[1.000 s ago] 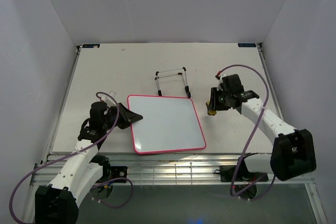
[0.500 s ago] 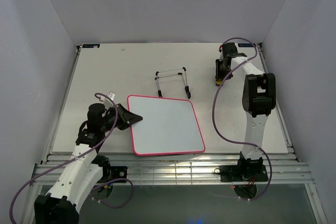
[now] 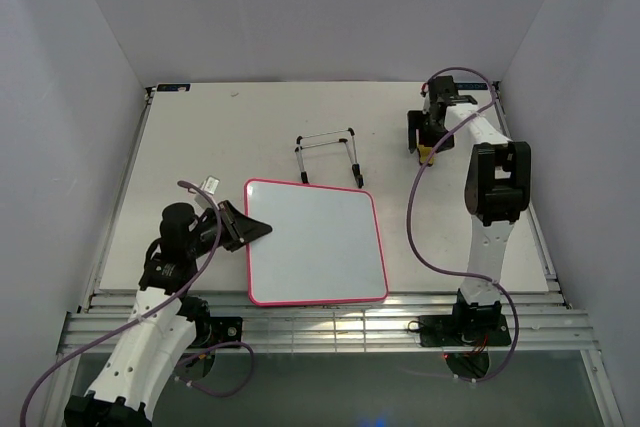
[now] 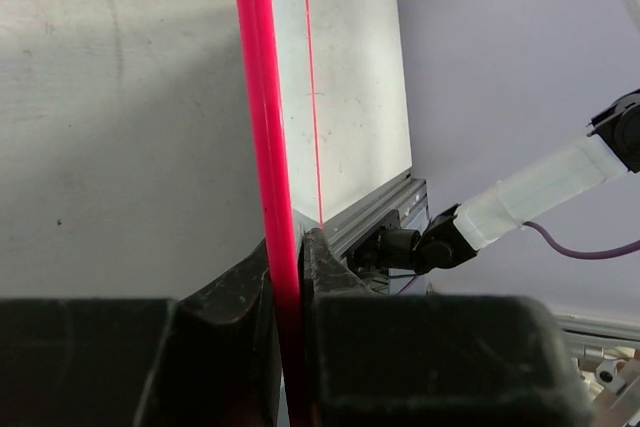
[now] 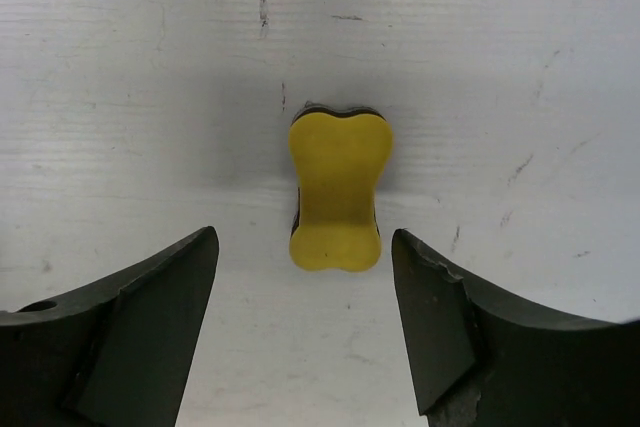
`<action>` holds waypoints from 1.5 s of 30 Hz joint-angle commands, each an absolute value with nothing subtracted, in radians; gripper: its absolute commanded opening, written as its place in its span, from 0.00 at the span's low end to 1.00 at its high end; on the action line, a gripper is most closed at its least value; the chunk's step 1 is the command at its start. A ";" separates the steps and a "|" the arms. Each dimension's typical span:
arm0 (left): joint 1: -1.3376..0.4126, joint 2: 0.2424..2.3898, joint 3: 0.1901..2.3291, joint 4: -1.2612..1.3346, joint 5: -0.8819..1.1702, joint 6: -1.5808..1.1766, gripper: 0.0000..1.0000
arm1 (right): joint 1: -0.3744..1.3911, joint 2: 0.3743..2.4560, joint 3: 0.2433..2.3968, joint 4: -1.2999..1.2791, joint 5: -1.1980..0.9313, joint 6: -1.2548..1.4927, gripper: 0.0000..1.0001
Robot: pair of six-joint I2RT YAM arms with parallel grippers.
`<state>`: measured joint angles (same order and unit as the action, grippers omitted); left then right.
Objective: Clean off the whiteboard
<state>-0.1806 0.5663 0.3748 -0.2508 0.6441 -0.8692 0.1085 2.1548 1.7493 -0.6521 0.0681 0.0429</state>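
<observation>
The left end effector (image 4: 285,257) is pinched tight on the pink left edge of the whiteboard (image 3: 315,242). The whiteboard lies near the front middle of the bench (image 3: 200,137). The right end effector (image 5: 302,239) is spread apart at the far right. A yellow eraser (image 5: 337,187) sits between its fingers, untouched.
</observation>
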 commanded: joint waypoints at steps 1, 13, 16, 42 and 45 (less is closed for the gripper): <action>-0.183 0.540 0.405 -0.132 0.684 -0.847 0.00 | 0.094 2.042 1.744 -0.675 0.068 0.048 0.76; -0.184 0.682 0.564 0.234 0.673 -0.891 0.00 | 0.091 1.579 1.417 -0.670 0.011 0.150 0.76; -0.187 0.744 0.590 0.360 0.658 -0.917 0.00 | 0.091 1.415 1.309 -0.623 -0.054 0.161 0.76; -0.169 1.782 0.998 1.574 0.753 -0.933 0.00 | 0.095 0.765 0.834 -0.434 -0.402 0.249 0.93; -0.149 1.841 1.031 1.604 0.796 -0.945 0.00 | 0.097 0.769 0.827 -0.419 -0.429 0.247 0.92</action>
